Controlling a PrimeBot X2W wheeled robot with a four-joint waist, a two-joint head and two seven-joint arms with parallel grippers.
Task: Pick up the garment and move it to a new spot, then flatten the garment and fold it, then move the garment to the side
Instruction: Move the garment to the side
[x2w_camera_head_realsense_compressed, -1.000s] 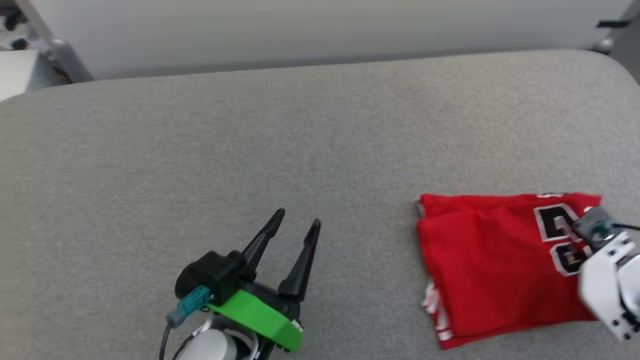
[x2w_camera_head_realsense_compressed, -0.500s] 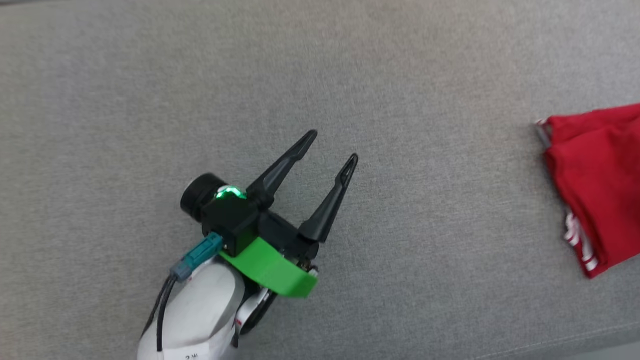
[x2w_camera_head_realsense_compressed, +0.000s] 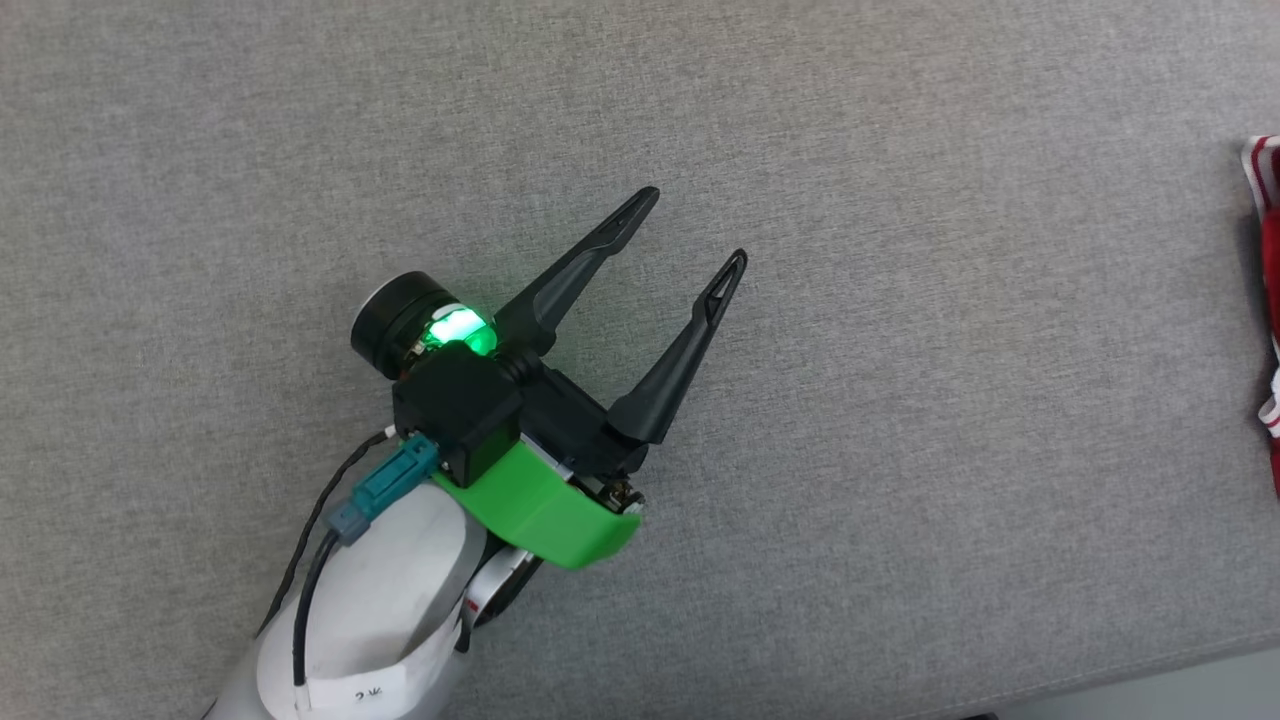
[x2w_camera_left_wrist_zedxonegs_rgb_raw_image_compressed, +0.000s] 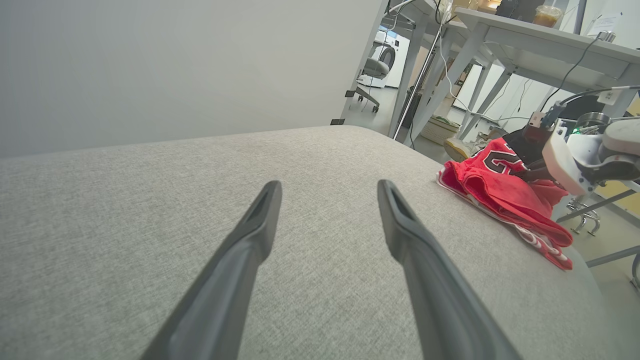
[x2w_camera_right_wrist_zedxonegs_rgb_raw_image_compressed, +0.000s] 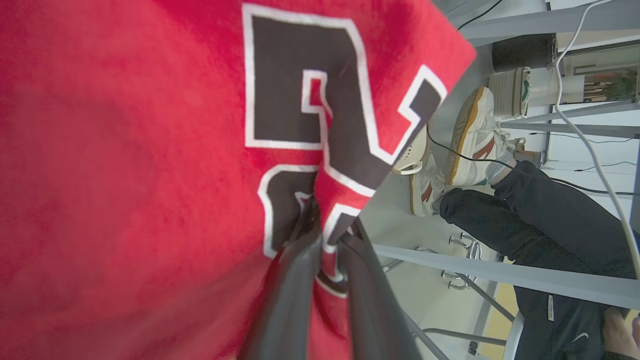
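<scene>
Closest in the head view, the left fingers (x2w_camera_head_realsense_compressed: 690, 330) are spread wide apart in a V with nothing between them. They hang over bare grey fabric of the worktop (x2w_camera_head_realsense_compressed: 900, 500) and point up and to the right of that view. A green light glows on the black housing (x2w_camera_head_realsense_compressed: 455, 400) behind them, above a bright green collar (x2w_camera_head_realsense_compressed: 540, 510) on the pale forearm. From the left wrist view the same two fingers (x2w_camera_left_wrist_zedxonegs_rgb_raw_image_compressed: 250, 240) stand well apart over the worktop (x2w_camera_left_wrist_zedxonegs_rgb_raw_image_compressed: 150, 200), and their tips are clear of the cloth.

Further off, well apart from the left fingers and to the robot's right, the garment (x2w_camera_head_realsense_compressed: 1272, 230) shows as a red strip with striped trim at the right edge of the head view. In the left wrist view it lies bunched near the worktop's far right edge (x2w_camera_left_wrist_zedxonegs_rgb_raw_image_compressed: 500, 192), its numbered end raised toward the right arm's pale wrist (x2w_camera_left_wrist_zedxonegs_rgb_raw_image_compressed: 575, 155).

The right fingers (x2w_camera_right_wrist_zedxonegs_rgb_raw_image_compressed: 295, 290) are pinched close together on a fold of the red garment (x2w_camera_right_wrist_zedxonegs_rgb_raw_image_compressed: 125, 150), right at the black, white-edged numerals (x2w_camera_right_wrist_zedxonegs_rgb_raw_image_compressed: 280, 100).

Beyond that corner of cloth, a person's pale sneakers (x2w_camera_right_wrist_zedxonegs_rgb_raw_image_compressed: 470, 135) and dark trousers (x2w_camera_right_wrist_zedxonegs_rgb_raw_image_compressed: 550, 215) rest on the floor among grey table legs.
</scene>
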